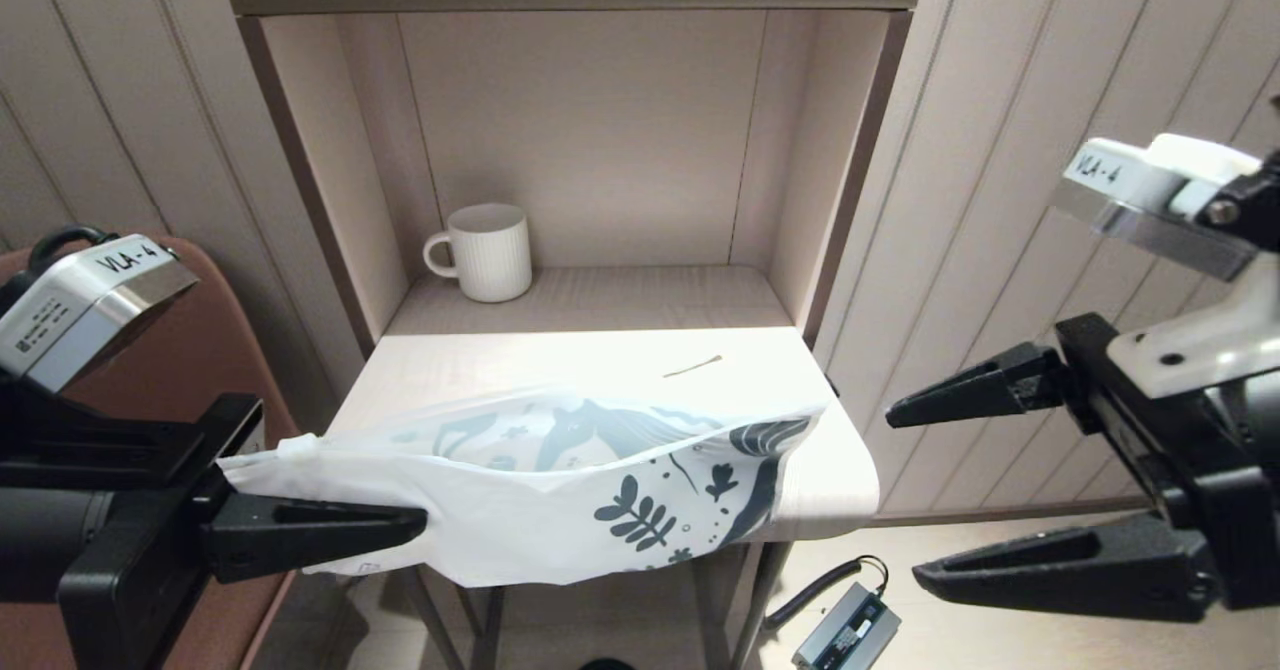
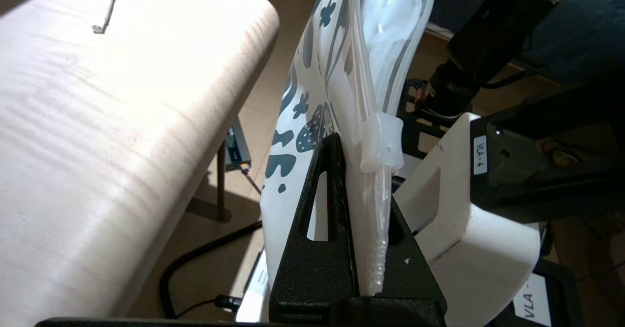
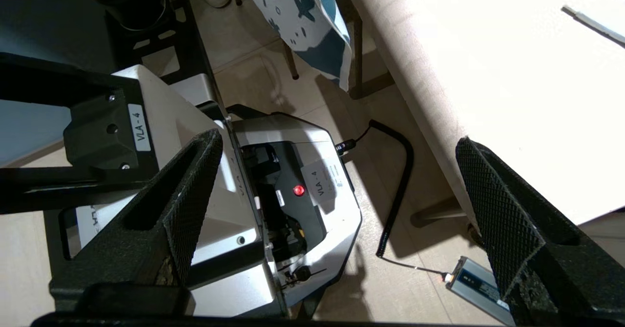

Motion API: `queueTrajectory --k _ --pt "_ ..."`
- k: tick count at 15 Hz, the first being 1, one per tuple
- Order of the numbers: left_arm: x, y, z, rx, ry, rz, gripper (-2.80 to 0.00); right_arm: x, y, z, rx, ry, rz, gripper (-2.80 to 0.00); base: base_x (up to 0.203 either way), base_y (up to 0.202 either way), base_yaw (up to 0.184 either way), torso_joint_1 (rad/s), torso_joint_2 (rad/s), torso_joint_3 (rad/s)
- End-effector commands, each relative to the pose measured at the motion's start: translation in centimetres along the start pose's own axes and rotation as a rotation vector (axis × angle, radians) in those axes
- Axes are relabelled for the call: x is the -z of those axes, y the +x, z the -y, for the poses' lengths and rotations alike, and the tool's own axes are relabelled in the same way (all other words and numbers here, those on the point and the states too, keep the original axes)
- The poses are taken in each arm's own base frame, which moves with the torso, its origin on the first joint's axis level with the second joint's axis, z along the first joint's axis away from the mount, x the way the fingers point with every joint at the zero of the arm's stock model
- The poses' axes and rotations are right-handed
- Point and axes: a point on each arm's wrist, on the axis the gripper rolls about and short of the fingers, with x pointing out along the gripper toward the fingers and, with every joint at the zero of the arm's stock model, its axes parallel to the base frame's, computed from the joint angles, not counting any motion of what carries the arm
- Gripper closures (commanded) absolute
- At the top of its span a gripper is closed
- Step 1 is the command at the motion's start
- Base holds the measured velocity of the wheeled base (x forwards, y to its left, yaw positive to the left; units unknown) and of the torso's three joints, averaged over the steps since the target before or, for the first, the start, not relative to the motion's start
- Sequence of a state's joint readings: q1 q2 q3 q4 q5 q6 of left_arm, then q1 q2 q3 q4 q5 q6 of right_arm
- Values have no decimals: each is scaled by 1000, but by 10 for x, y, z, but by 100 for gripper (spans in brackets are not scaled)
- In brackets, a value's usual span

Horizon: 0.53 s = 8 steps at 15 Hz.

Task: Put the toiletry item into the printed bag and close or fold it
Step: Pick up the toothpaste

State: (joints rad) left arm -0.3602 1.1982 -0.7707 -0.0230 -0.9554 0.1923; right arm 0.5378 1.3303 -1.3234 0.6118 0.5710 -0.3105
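The toiletry item (image 1: 692,367) is a thin pale olive stick lying alone on the white table top (image 1: 600,360), behind the bag; the left wrist view shows the stick (image 2: 105,13) too. The printed bag (image 1: 560,490) hangs lengthwise along the table's front edge, leaf prints at its right end, its zip mouth gaping upward. My left gripper (image 1: 415,522) is shut on the bag's left end, near the zip slider (image 2: 382,141). My right gripper (image 1: 905,495) hovers open and empty off the table's right side, above the floor.
A white ribbed mug (image 1: 490,252) stands at the back left of the open shelf recess behind the table top. A grey charger (image 1: 848,630) with a coiled cable lies on the floor below the table's right corner. A brown chair (image 1: 200,350) is at the left.
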Motion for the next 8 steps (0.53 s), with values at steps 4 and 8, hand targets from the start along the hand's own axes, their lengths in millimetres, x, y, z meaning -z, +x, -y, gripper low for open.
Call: queueTrajectory --k 4,8 --pt "-9 -1 -3 -14 12 18 0 -1 12 18 30 68 -12 -280 0 0 0 0 0 0" --pt "-17 -4 -6 -37 38 41 0 1 25 28 23 93 -44 -280 0 0 0 0 0 0"
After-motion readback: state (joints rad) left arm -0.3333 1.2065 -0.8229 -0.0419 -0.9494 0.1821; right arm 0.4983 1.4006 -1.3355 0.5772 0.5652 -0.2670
